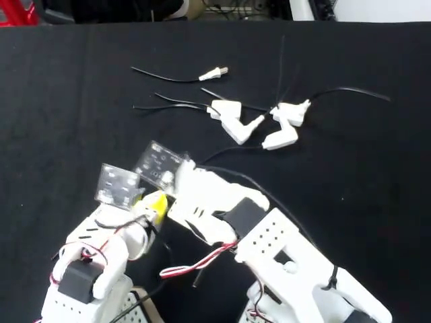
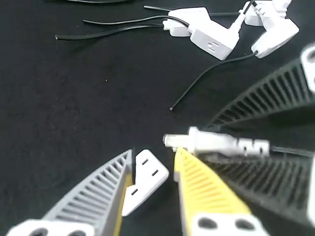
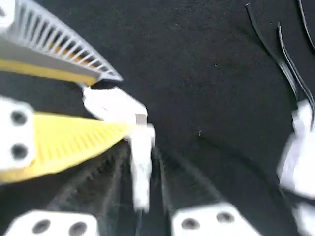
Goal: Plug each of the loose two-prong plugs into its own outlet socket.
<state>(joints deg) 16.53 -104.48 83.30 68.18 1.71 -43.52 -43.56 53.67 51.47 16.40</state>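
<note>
Left arm [image 1: 87,266] low at near-left table edge, wrist angled forward. Left gripper [image 2: 153,160] pinching socket [image 2: 146,179]. Right arm [image 1: 276,245] stretched diagonally toward left arm. Right gripper [image 3: 142,152] clamped on plug [image 2: 216,141]. The 2 grippers meet tip to tip, almost touching.

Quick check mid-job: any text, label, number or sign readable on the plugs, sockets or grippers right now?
No readable text in any view.
On the white plastic connector block in the far cluster: small dark marks, too small to read.
On the white two-prong plug in the right gripper and the small white socket block in the left gripper: no print visible.
</note>
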